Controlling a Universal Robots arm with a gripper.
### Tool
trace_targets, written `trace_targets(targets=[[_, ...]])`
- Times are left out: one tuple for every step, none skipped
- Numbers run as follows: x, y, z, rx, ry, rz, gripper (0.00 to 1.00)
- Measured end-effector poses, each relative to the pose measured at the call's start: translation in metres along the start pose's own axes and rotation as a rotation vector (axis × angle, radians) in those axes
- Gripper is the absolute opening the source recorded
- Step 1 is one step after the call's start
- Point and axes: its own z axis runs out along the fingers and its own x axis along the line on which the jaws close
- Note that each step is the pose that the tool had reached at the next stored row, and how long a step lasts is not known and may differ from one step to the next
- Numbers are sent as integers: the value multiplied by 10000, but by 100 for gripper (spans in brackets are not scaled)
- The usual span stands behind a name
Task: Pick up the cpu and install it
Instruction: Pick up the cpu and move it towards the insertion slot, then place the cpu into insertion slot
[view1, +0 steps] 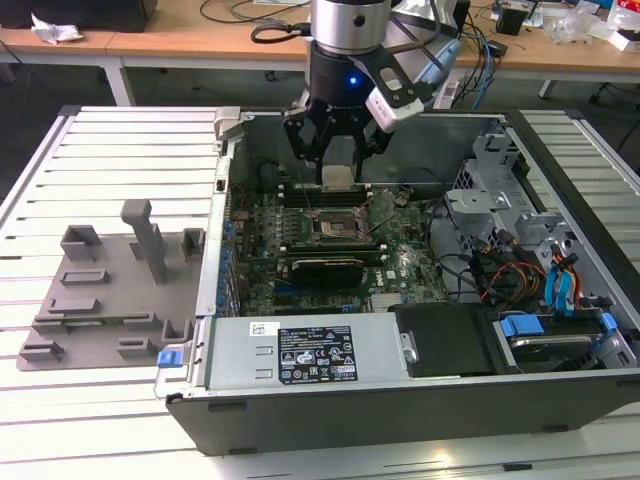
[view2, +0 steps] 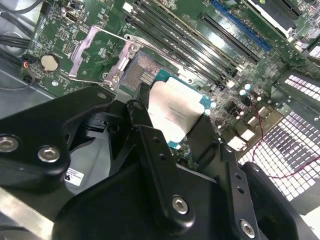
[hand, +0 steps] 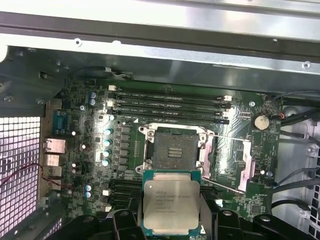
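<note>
The cpu (view1: 338, 177), a flat square chip with a pale silver top, hangs between my gripper's (view1: 338, 165) black fingers, which are shut on its edges. In both wrist views the cpu (view2: 175, 112) (hand: 170, 202) floats a little above the motherboard, just beside the open socket (hand: 174, 149). The socket's metal load plate (hand: 235, 160) is swung open to one side, and its dark contact field (view2: 142, 72) is bare. In the exterior view the socket (view1: 334, 228) lies directly below and slightly in front of the gripper.
The open computer case (view1: 230, 140) surrounds the board. Memory slots (hand: 170, 105) run behind the socket, and an expansion card (view1: 325, 268) lies in front. A power supply (view1: 310, 350), drive cage (view1: 480, 190) and cables (view1: 520, 275) fill the exterior view's right. A grey tray (view1: 110, 290) sits left.
</note>
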Motion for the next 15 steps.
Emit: trace_targets(targets=[[-3,-1,0,2,1,0,55],[-4,0,2,0,-1,1,55],[-5,0,1,1,0,0,55],[-5,0,1,1,0,0,55],[-6,0,1,1,0,0,55],[-6,0,1,1,0,0,55],[-7,0,1,1,0,0,55],[-7,0,1,2,1,31,55],[-7,0,1,4,5,123,55],[-7,0,1,11,11,296,55],[-7,0,2,18,16,402,55],[-7,0,2,27,20,501,55],[-7,0,2,36,26,632,55],[-7,-1,1,43,29,731,55],[-7,0,2,49,34,866,55]])
